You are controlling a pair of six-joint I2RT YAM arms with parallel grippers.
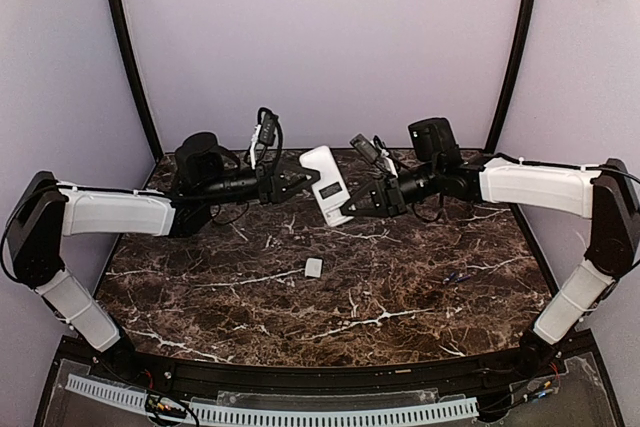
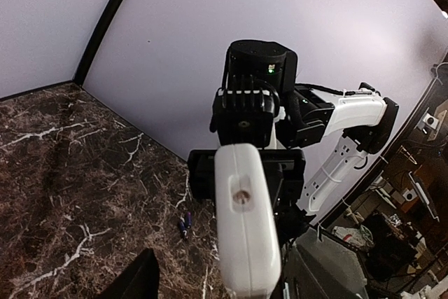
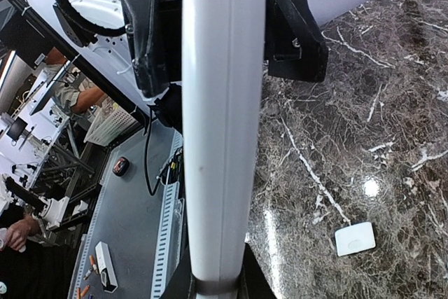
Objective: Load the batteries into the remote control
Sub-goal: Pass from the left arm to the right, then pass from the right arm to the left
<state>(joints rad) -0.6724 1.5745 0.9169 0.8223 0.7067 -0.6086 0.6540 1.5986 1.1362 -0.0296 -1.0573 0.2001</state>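
The remote control [image 1: 328, 185] hangs in the air over the back of the table, its narrow white side showing in the left wrist view [image 2: 245, 222] and its edge in the right wrist view [image 3: 220, 124]. My right gripper [image 1: 352, 205] is shut on its lower end [image 3: 218, 286]. My left gripper [image 1: 300, 183] stands open around its other end [image 2: 231, 271], one dark finger [image 2: 133, 281] well clear of the casing. The batteries [image 1: 457, 276], two tiny dark bluish cylinders, lie side by side on the marble at the right [image 2: 185, 225].
A small white flat cover plate [image 1: 314, 268] lies on the dark marble table [image 1: 250, 307] near its middle, also seen in the right wrist view [image 3: 355, 238]. Pale walls close off the back and sides.
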